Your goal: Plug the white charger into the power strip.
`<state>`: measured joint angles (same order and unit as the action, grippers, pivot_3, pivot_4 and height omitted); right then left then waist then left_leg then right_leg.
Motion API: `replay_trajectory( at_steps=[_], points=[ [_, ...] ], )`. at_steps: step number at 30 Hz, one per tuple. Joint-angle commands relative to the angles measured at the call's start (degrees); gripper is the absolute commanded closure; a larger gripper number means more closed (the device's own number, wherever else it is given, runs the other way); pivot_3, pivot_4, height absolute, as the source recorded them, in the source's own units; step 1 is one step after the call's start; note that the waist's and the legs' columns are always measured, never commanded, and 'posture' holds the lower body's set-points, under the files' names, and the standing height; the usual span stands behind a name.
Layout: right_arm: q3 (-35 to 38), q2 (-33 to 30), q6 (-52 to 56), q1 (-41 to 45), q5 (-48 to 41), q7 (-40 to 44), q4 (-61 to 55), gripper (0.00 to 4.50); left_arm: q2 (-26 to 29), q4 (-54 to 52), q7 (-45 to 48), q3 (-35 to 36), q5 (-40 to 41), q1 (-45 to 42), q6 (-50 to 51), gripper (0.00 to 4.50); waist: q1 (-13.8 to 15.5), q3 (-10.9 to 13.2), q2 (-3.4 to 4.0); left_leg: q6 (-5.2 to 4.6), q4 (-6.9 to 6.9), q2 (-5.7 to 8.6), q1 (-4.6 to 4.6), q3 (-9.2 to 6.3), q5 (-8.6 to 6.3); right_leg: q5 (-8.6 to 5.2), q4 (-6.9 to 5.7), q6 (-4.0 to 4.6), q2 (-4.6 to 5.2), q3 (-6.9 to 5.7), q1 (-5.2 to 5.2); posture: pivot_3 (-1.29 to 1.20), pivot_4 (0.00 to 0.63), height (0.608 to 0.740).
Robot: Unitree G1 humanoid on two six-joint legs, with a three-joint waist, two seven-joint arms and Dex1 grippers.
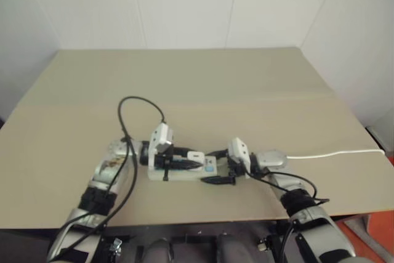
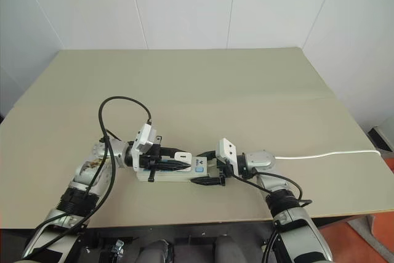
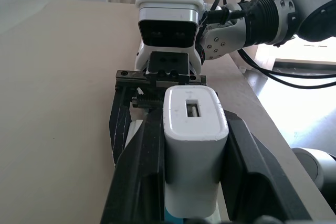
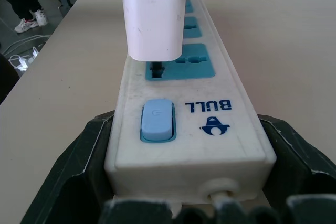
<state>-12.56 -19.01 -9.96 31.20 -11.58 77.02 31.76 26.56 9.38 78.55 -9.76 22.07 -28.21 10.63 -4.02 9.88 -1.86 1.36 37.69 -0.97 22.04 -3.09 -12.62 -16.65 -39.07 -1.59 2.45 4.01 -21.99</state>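
White charger [image 3: 192,145] clamped in left jaws, one power strip [image 4: 184,129] with three blue sockets gripped by right jaws.

Head cameras are looking down from above; wrist cameras are facing each other closely, sharing the white charger [image 4: 152,17] between the hands.

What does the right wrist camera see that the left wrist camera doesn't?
Right wrist view alone: the power strip's blue switch, its brand name, the blue sockets, and the charger's prongs just above a socket, not pushed in yet. Someone's shoes stand in the far corner.

Left wrist view alone: the port on the charger's end, and the right gripper facing it.

Both: the white charger, black fingers, and the tan table.
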Motion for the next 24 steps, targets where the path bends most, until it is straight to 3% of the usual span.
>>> replay_trajectory(
  at_steps=[1, 24],
  points=[
    [-0.33, -0.33, 1.17, -0.54, 0.71, -0.13, -0.10, 1.05, 0.33, 0.15, 0.22, 0.17, -0.42, 0.05, -1.18, 3.49, -0.01, 0.00, 0.00, 0.00, -0.01, 0.00, 0.00, 0.00, 0.00, 0.00, 0.00, 0.00, 0.00, 0.00, -0.01, 0.00, 0.150, 0.740],
    [-0.36, -0.57, 1.58, -0.44, 0.52, 0.23, 0.00, 1.05, 2.57, 2.42, 0.19, 0.88, -0.91, 4.93, -4.48, 3.49, -0.15, 0.00, 0.00, 0.00, -0.52, -0.06, -0.08, 0.06, 0.00, 0.00, 0.22, 0.00, -0.01, 0.04, -0.10, 0.00, 0.150, 0.740]
  ],
)
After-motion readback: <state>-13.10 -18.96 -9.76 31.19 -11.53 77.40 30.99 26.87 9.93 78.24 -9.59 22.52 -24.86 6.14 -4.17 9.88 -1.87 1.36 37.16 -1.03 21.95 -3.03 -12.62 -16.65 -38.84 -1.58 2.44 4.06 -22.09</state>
